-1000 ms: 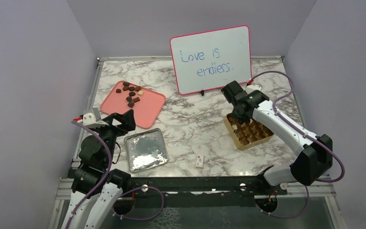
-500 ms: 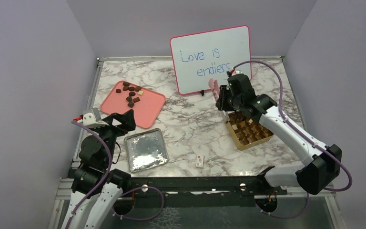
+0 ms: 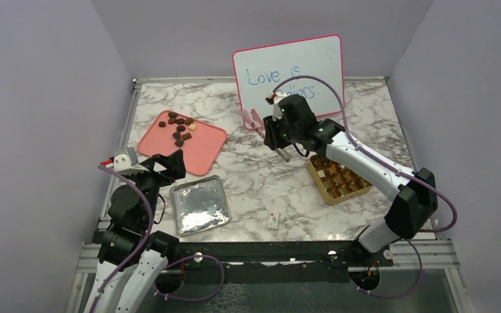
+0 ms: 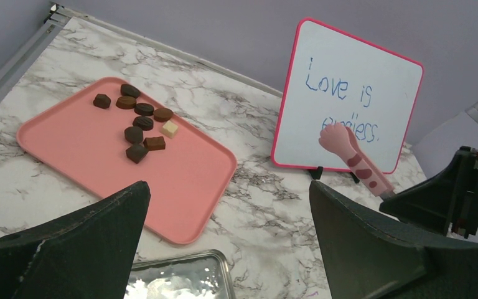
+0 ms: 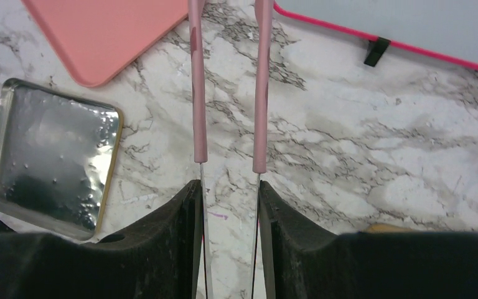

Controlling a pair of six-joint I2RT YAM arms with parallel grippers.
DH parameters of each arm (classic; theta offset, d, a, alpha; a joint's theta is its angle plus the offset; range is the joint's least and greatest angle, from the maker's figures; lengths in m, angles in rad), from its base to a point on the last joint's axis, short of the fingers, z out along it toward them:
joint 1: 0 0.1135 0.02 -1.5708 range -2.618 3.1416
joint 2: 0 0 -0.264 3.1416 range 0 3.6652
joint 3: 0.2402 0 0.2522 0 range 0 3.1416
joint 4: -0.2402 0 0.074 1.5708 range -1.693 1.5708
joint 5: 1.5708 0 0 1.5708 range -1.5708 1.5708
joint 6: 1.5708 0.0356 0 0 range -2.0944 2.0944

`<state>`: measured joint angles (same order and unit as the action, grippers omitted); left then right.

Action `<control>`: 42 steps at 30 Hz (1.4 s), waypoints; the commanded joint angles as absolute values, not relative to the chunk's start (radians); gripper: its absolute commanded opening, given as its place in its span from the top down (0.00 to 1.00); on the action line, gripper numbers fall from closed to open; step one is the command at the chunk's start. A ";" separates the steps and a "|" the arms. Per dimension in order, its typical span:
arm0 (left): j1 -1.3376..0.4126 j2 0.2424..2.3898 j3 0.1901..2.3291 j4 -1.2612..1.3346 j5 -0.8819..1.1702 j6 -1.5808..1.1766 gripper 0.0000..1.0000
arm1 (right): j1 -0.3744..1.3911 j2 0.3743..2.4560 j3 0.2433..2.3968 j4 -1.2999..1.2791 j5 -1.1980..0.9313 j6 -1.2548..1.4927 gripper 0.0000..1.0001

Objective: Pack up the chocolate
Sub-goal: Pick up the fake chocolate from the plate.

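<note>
The right gripper [image 5: 229, 187] is pinching the thin metal shanks of a pair of pink paw-tipped tongs [image 5: 197, 93]. Its jaws are partly closed on them, while the two pink arms are standing apart with nothing between them in the stretch that shows. The left gripper [image 4: 227, 193] is gaping fully wide and is holding nothing, held high at the near left.

The tongs are pointing out over the grey-veined marble table [image 3: 261, 182], between the gold square compartment box [image 3: 326, 189] and the pink rectangular plastic tray [image 3: 205, 150]. The chocolate [image 4: 138, 121], a loose cluster of mostly dark brown pieces with one pale one, is lying at the far end of that tray, well apart from the tong tips.

The step in hand looks like going for another piece. To do it well, the tips should be straddling one outlying piece rather than the crowded middle, and the squeeze should be gentle, since such small smooth pieces are likely to squirt out.

The pink-framed whiteboard [image 3: 313, 59] is standing just behind the tongs and risks being clipped. The silver foil-lined square lid [image 3: 199, 205] and a small white tag [image 3: 273, 220] are lying nearer, out of the way.
</note>
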<state>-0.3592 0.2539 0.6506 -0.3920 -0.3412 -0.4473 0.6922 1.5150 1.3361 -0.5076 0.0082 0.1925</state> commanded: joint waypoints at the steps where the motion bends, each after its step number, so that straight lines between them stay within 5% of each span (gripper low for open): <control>1: -0.350 0.249 0.658 -0.383 -0.349 -0.441 0.01 | 0.744 1.630 1.455 -0.470 -0.005 0.123 0.60; 21: -0.340 0.190 0.712 -0.455 -0.454 -0.459 0.01 | 0.998 2.338 2.211 -0.680 0.053 0.036 0.59; 42: -0.335 0.184 0.717 -0.465 -0.443 -0.460 0.01 | 1.006 2.505 2.334 -0.627 0.077 -0.014 0.56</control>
<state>-0.3416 0.1879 0.6918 -0.4591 -0.4328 -0.4557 1.0061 2.4714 2.2719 -0.6388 0.0502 0.0254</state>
